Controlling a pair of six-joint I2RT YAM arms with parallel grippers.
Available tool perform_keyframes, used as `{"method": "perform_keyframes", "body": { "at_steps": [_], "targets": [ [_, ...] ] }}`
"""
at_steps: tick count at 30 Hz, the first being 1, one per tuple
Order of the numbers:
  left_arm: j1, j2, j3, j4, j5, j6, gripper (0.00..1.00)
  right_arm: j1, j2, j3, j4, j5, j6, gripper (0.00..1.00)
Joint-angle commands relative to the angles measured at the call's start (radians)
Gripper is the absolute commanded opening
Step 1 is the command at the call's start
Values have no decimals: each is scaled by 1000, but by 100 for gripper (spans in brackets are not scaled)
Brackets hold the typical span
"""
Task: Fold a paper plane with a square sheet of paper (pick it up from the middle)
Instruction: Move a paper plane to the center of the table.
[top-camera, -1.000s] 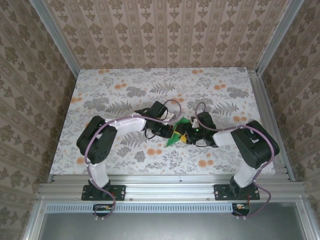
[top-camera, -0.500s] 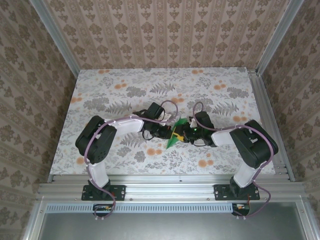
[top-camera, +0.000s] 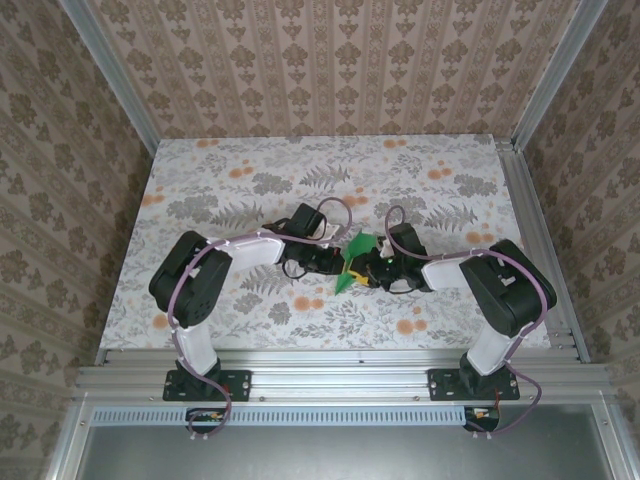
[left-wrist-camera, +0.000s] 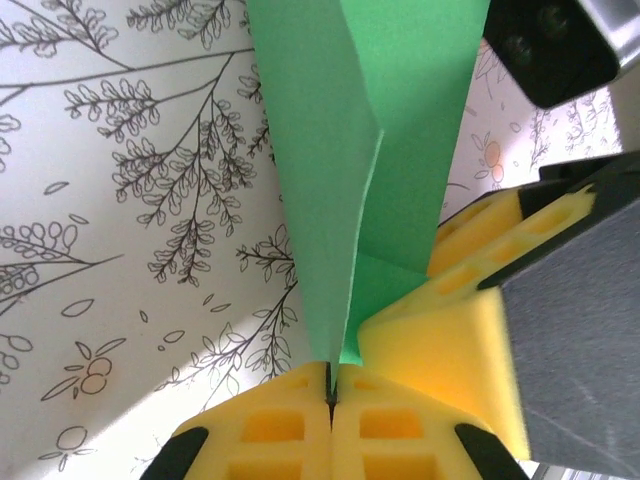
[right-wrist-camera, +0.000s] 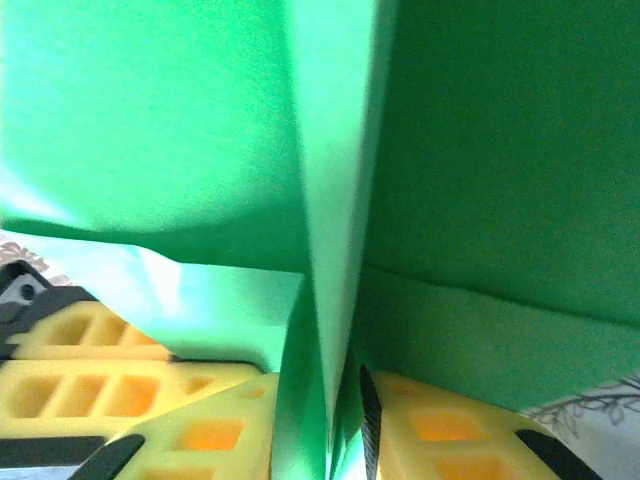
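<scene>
The square sheet of paper (top-camera: 353, 262) is folded into a narrow, creased bright-green shape and is held above the middle of the table between the two grippers. My left gripper (top-camera: 334, 262) comes at it from the left. In the left wrist view its yellow pads (left-wrist-camera: 270, 430) are pressed together on the lower edge of the green paper (left-wrist-camera: 330, 150). My right gripper (top-camera: 370, 268) meets it from the right. Its pads (right-wrist-camera: 200, 435) are partly open around a standing fold of the paper (right-wrist-camera: 330, 200), and one pad (left-wrist-camera: 460, 310) touches the left gripper's.
The floral tabletop (top-camera: 240, 180) spreads out around the arms. Patterned walls and aluminium rails (top-camera: 530, 220) border it. Both arms' elbows (top-camera: 185, 280) bend outward near the front edge.
My right gripper has partly closed its pads around the paper fold. It has edged slightly left, and the green paper now stands a little more upright between the grippers.
</scene>
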Motion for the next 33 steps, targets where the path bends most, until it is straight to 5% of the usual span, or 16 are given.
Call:
{"method": "perform_keyframes", "body": {
  "at_steps": [1,13,19,33],
  "targets": [
    [10,-38,-17,25,28,-19,6,9,-17,23,-51,16,-28,28],
    [9,-30,-17,30,34,-26,8,10,-11,43,-22,18,-14,15],
    [20,-44,-31,33,32,-28,13,12,-58,106,-293,94,-179,4],
    [57,-123,-62,-6,20,-18,38,39,-7,447,-974,403,-629,1]
  ]
}}
